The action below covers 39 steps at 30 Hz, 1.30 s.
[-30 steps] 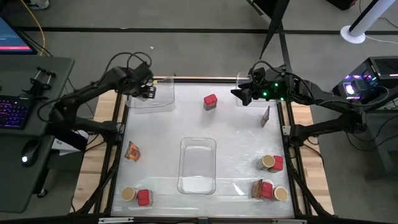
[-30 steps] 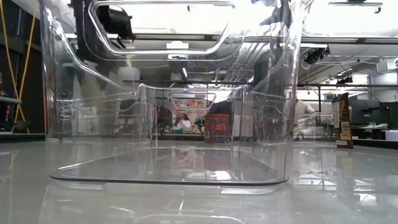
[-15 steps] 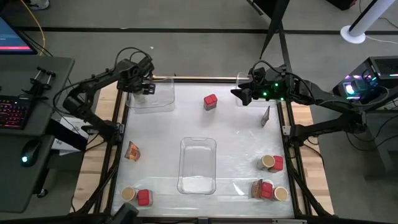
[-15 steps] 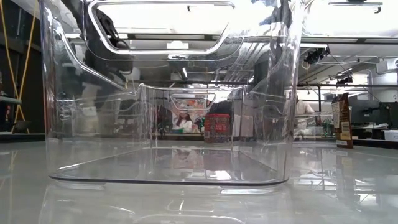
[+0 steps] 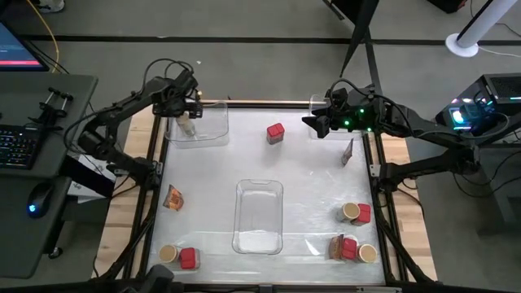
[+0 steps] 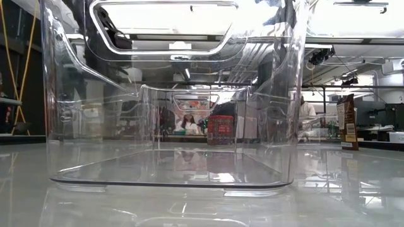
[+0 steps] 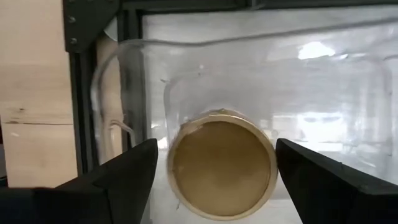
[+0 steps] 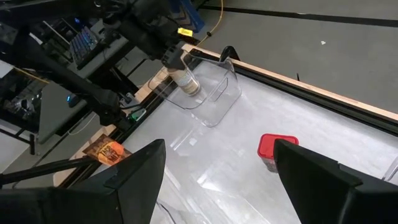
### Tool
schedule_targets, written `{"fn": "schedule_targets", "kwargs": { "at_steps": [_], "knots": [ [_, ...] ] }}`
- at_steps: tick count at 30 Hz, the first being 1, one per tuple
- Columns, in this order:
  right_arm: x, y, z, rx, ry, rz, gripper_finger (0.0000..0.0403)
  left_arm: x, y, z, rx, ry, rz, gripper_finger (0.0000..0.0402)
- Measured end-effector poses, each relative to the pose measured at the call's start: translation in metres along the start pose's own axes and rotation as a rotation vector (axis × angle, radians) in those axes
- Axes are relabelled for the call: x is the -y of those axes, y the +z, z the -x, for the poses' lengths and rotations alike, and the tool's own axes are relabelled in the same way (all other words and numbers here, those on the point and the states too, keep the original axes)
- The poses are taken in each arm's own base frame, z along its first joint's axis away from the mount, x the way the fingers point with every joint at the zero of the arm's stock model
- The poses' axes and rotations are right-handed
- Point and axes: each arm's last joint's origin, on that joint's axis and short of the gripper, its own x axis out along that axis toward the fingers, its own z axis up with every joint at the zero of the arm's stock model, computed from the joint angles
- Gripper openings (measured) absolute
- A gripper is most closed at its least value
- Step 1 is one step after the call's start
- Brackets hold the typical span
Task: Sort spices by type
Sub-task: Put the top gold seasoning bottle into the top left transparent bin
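Note:
My left gripper (image 5: 188,106) (image 7: 214,162) hovers open over the far-left clear tray (image 5: 213,134). A round jar with a tan lid (image 7: 221,163) (image 5: 186,127) (image 8: 186,82) stands on that tray's floor, and the fingers stand above it on either side of the lid. My right gripper (image 5: 312,124) waits open by the far-right tray (image 5: 322,101), holding nothing. A red boxy container (image 5: 275,133) (image 8: 274,149) (image 6: 219,129) stands on the table between them. A foil packet (image 5: 348,151) (image 6: 346,122) stands upright at the right.
A third clear tray (image 5: 259,216) sits mid-table. At the left lies a foil packet (image 5: 172,197); a jar (image 5: 168,254) and a red box (image 5: 188,259) stand near-left. More jars, red boxes and a packet cluster near-right (image 5: 355,213) (image 5: 350,249). Desks with computer gear flank the table.
My left gripper has come down a little and opened wider. The tan-lidded jar now shows beneath it, standing in the far-left tray. My right arm has kept still.

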Motion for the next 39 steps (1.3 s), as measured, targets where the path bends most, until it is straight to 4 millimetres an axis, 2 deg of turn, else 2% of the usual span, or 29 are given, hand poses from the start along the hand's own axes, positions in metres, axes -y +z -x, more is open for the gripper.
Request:
{"fn": "schedule_targets", "kwargs": {
  "at_steps": [5,8,12,15,17,19,23,25,26,29,33,39],
  "knots": [
    [0.0,0.0,0.0,0.0,-0.001,0.0,0.0296,-0.008,-0.003,0.018,0.054,-0.07,0.044,0.0313],
    [0.0,0.0,0.0,0.0,-0.001,0.0,0.0296,-0.006,-0.008,0.035,0.12,-0.167,0.047,0.0314],
    [0.0,0.0,-0.001,-0.002,-0.002,0.001,0.0296,0.007,-0.02,0.059,0.227,-0.305,0.026,0.0314],
    [0.0,0.0,-0.003,-0.001,-0.014,0.001,0.0296,0.023,-0.036,0.071,0.268,-0.355,-0.061,0.0302],
    [0.001,-0.001,-0.005,0.001,-0.034,0.003,0.0296,0.034,-0.049,0.067,0.268,-0.326,-0.125,0.0276],
    [0.001,-0.001,-0.007,0.0,-0.039,0.003,0.0296,0.043,-0.063,0.053,0.224,-0.291,-0.179,0.0236],
    [0.001,-0.002,-0.013,-0.011,-0.047,0.005,0.0296,0.052,-0.083,0.026,0.141,-0.233,-0.232,0.0108],
    [0.001,-0.003,-0.016,-0.019,-0.052,0.006,0.0296,0.052,-0.084,0.022,0.154,-0.202,-0.229,0.0037],
    [0.001,-0.003,-0.018,-0.023,-0.054,0.006,0.0296,0.051,-0.082,0.022,0.176,-0.181,-0.222,0.0019],
    [0.0,-0.004,-0.022,-0.037,-0.054,0.007,0.0296,0.047,-0.076,0.022,0.228,-0.127,-0.208,0.0014],
    [0.0,-0.004,-0.025,-0.036,-0.053,0.005,0.0296,0.044,-0.069,0.011,0.227,-0.125,-0.201,0.0003],
    [0.0,-0.004,-0.025,-0.03,-0.049,-0.002,0.0296,0.038,-0.07,-0.006,0.202,-0.127,-0.191,0.0]
  ]
}}
